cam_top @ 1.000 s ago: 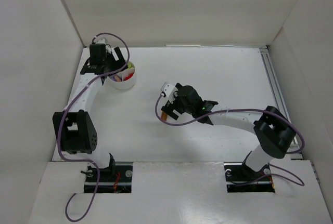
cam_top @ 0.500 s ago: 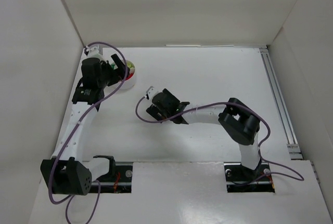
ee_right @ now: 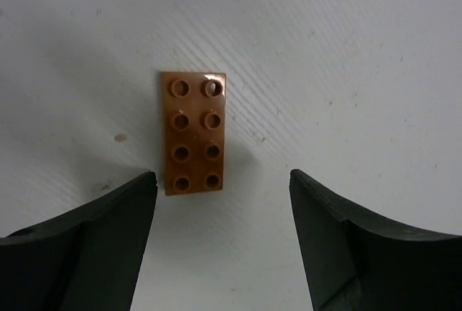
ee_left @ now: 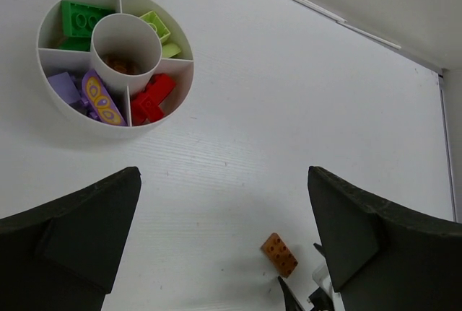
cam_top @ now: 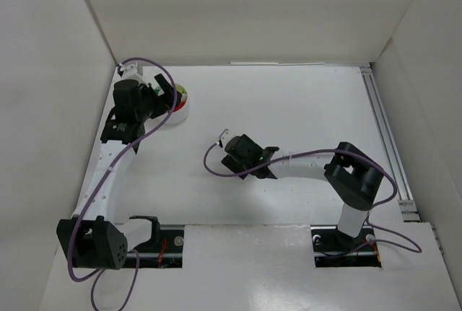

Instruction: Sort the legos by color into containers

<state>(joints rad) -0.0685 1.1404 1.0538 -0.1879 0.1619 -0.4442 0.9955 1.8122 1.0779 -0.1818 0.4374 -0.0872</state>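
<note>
Ok so, a white tabletop [cam_top: 303, 102] is seen from above, with both arms reached out over it. The left arm [cam_top: 107, 170] is stretched toward the far left corner, and the right arm [cam_top: 310, 169] is bent across toward the middle.

The left hand [ee_left: 224, 203] is held above the surface with its fingers spread wide and nothing gripped between them. The right hand [ee_right: 224, 210] is lowered close to the tabletop, jaws parted, nothing clamped.

The round white dish [ee_left: 94, 120] is parked near the far left corner, just beside the left hand, and is partly hidden by it in the top view.

Inside it, the wedges are filled by color:
- a green brick [ee_left: 85, 24] is sat in the upper left wedge
- yellow-green pieces [ee_left: 157, 26] are tucked in the next one
- red bricks [ee_left: 151, 98] are piled in the lower right wedge
- lilac pieces [ee_left: 68, 87] are kept at the lower left, one printed with a yellow pattern

Something brownish-orange is glimpsed in the centre cup [ee_left: 137, 33], but it's too dim to be made out.

One orange brick [ee_right: 193, 132], two studs by four, is left flat on the bare tabletop well apart from the dish. It's framed between the right hand's fingers, nearer the left one, with a clear gap on the other side.
</note>
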